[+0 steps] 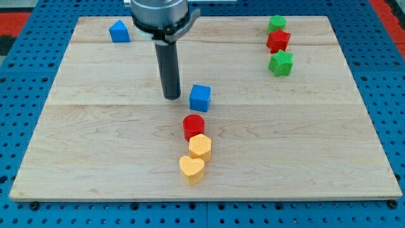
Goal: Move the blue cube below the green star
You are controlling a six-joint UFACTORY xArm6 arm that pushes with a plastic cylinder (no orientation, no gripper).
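The blue cube (200,97) sits near the middle of the wooden board (95,126). My tip (171,96) rests on the board just to the cube's left, a small gap apart. The green star (281,64) lies toward the view's top right, far to the right of the cube and above it. The rod rises from the tip toward the view's top.
A red star (278,41) and a green block (276,25) lie above the green star. A second blue block (119,31) is at the top left. A red cylinder (193,126), a yellow hexagon (200,147) and a yellow heart (192,169) line up below the cube.
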